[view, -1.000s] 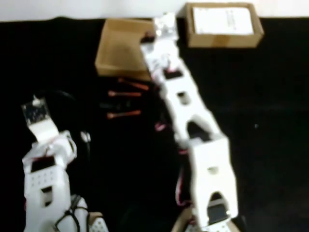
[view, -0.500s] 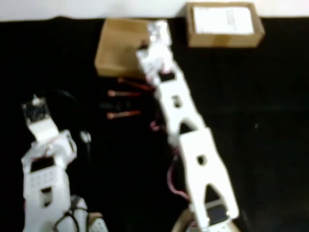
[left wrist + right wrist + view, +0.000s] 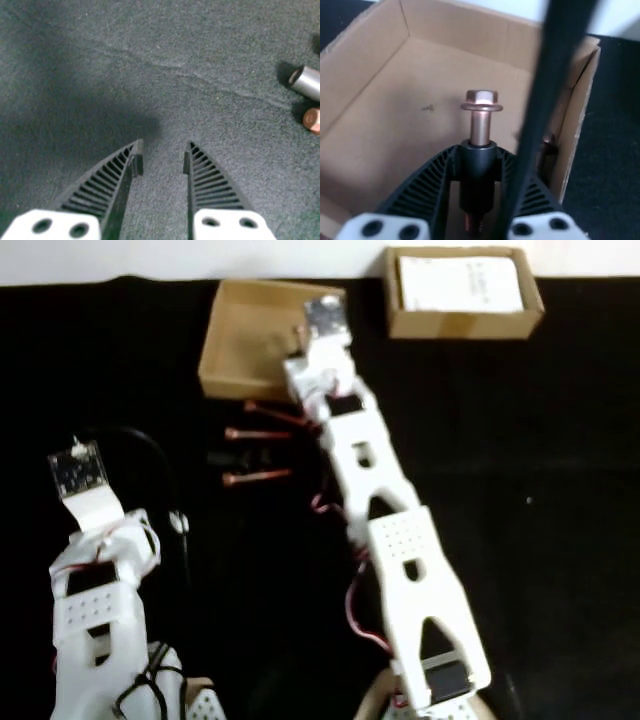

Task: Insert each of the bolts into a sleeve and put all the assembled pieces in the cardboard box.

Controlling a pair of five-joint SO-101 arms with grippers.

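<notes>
Step in hand: deposit the assembled piece in the cardboard box.

1. Layout. The black table carries my two arms. My right arm is stretched across to the cardboard box at the far edge. My left arm is folded back at the near corner. A second box holding white paper sits well apart to the right; it is not the target.

2. Right gripper. It is clamped around the black sleeve, and the copper bolt stands out of the sleeve head-up. From my wrist, the piece hangs over the box floor, inside the walls and near the right-hand wall.

3. Procedure, as I judge it.
   - Lower before releasing, since a drop from height may bounce the bolt out of its sleeve.
   - Tilt the piece towards horizontal so that it lies down rather than topples.
   - Keep clear of the right-hand wall. A dark shape rests against it, but my black cable partly hides it and I cannot tell whether it is a finished piece.
   - Spread the jaws fully, then lift straight up so the ribbed pads do not drag the sleeve.

4. Left gripper. Its jaws are parted and empty above the mat. A grey tube end, probably a sleeve, and a copper bolt head lie off to one side.

5. Remaining work. Three loose bolts lie on the table just in front of the cardboard box.
</notes>
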